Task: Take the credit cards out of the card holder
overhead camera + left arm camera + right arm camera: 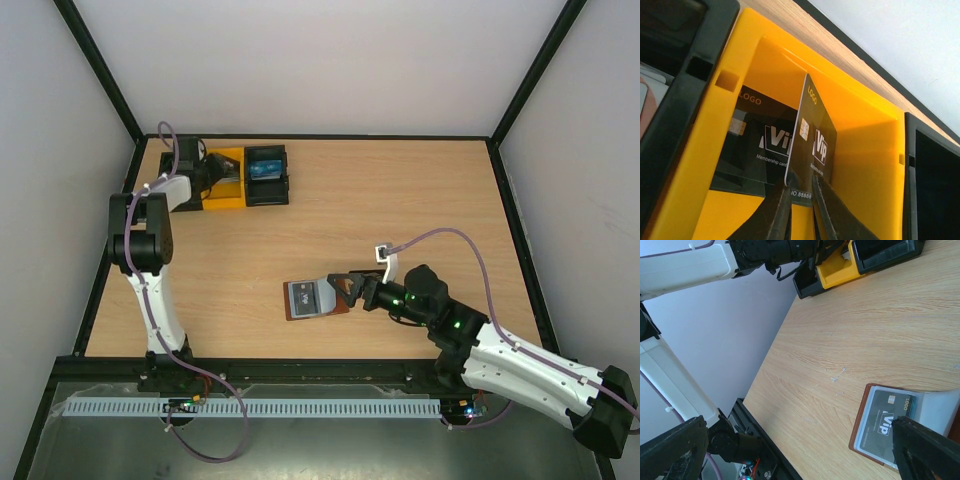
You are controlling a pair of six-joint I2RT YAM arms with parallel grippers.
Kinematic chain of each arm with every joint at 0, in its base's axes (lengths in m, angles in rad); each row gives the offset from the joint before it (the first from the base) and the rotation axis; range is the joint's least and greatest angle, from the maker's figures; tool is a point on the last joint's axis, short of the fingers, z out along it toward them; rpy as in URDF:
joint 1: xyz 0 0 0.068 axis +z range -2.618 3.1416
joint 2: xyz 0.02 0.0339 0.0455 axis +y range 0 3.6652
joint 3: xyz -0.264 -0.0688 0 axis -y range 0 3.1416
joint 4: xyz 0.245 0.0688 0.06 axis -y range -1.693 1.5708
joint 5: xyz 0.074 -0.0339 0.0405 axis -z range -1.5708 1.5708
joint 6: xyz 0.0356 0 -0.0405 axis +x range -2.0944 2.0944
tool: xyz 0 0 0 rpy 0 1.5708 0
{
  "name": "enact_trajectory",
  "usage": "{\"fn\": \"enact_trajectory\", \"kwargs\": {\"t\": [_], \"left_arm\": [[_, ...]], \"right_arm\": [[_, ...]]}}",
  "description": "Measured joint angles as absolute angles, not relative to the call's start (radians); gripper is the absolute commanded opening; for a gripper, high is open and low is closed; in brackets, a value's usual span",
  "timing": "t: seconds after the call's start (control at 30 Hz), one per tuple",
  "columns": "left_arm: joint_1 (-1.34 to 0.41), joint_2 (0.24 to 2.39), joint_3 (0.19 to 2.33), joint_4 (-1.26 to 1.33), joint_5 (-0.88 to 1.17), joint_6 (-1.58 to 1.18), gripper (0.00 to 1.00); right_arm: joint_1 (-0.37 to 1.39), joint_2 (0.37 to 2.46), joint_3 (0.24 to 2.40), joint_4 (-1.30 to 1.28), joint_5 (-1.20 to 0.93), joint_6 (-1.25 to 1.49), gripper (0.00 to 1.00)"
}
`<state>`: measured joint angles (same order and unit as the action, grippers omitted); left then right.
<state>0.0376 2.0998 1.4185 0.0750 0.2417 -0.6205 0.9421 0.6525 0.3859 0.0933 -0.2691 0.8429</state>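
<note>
Left end effector [800, 187] slightly open at lower edge of black card [812, 135], upright in yellow bin [870, 165]. Second card [760, 145] lies flat beneath it. Holder [308, 299] lies open mid-desk [400, 200], third card [885, 417] in it. Right end effector [347, 289] apart, one finger [925, 450] over holder's right end. Your call: right arm far nearer. Holder's long axis runs left-right, and third card sits just left of that end effector.

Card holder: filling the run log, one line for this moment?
left gripper: slightly open by black card at yellow bin | right gripper: open at card holder | second card inside
</note>
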Motion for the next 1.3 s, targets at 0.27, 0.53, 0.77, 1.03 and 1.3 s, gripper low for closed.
{"fn": "enact_trajectory", "kwargs": {"t": [0.27,0.53,0.77,1.03,1.3], "left_arm": [[0.038,2.104,1.461,0.036,0.234,-0.613,0.21],[0.038,2.104,1.486,-0.001,0.226,-0.615,0.31],[0.038,2.088,1.488,-0.060,0.201,-0.617,0.50],[0.038,1.998,1.488,-0.121,0.187,-0.630,0.68],[0.038,1.791,1.343,-0.122,0.275,-0.654,0.99]], "right_arm": [[0.942,0.648,0.386,0.082,-0.262,0.853,0.98],[0.942,0.639,0.386,0.078,-0.254,0.865,0.98],[0.942,0.623,0.386,0.071,-0.243,0.879,0.98],[0.942,0.613,0.386,0.049,-0.234,0.888,0.98],[0.942,0.635,0.386,-0.007,-0.185,0.903,0.98]]}}
